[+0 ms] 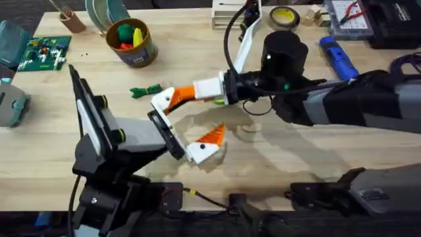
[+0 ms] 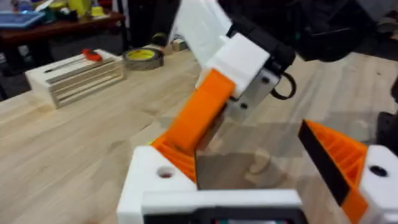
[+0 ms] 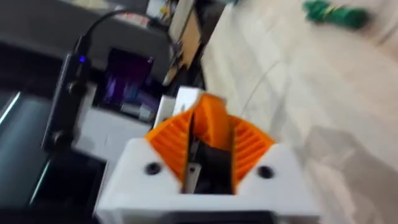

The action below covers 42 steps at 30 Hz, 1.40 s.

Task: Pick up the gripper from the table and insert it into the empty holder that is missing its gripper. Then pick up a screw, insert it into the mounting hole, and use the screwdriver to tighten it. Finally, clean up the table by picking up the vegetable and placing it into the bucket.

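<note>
I have the right end effector (image 1: 176, 97) at the middle of the overhead frame, its orange pads pressed together on the loose orange gripper (image 2: 198, 118), which I am feeding toward the bare white holder (image 2: 152, 177) on the left arm. The left end effector (image 1: 187, 131) sits spread, just below and left of centre, one finger wearing its orange wedge and the other the empty block.

My worry is alignment. In the left wrist view the gripper comes in tilted, its lower end touching the holder near the mounting hole; if I push on at that angle it could jam, or slip out of the pinch and drop to the table (image 1: 276, 158).

The screwdriver (image 1: 338, 57) lies at the upper right, the vegetable (image 1: 146, 90) left of centre and the bucket (image 1: 131, 41) at the upper left. A careless swing of the right arm could sweep the vegetable away.
</note>
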Available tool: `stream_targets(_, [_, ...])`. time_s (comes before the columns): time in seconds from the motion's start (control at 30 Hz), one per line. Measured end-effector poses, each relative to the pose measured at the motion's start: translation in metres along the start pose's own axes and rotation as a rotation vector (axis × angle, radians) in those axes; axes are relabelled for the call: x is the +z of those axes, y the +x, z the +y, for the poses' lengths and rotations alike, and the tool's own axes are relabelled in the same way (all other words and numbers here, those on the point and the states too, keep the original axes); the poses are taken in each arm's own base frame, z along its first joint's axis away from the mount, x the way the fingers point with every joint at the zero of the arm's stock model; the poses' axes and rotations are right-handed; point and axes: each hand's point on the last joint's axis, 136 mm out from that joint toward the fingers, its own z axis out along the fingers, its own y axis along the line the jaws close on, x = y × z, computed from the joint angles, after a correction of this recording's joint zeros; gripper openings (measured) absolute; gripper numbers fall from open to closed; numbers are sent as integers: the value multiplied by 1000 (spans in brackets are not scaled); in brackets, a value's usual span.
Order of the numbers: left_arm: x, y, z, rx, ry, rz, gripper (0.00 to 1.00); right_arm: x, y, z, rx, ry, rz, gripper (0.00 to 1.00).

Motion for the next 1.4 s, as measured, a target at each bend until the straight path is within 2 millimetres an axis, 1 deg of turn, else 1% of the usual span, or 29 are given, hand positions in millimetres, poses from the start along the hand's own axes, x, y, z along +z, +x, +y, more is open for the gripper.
stream_targets(0.13, [0,0,-12,3,67,2,993,2,19,13,-2,-65,99,704])
stream_targets(0.2, [0,1,-16,2,87,3,993,3,26,18,-8,-90,136,838])
stream_targets(0.23, [0,1,-18,0,97,5,994,4,30,20,-12,-103,154,871])
stream_targets(0.3, [0,1,-20,0,112,5,994,5,36,24,-12,-121,183,885])
stream_targets(0.43, [0,1,-22,-1,120,6,994,5,40,27,-13,-135,206,888])
stream_targets(1.07, [0,2,-24,-2,130,8,994,4,41,27,-13,-140,211,894])
stream_targets(1.2, [0,2,-24,-2,133,7,992,-1,37,20,18,-119,200,893])
stream_targets(1.4, [0,2,-24,-2,134,7,993,-16,28,-3,115,-50,168,893])
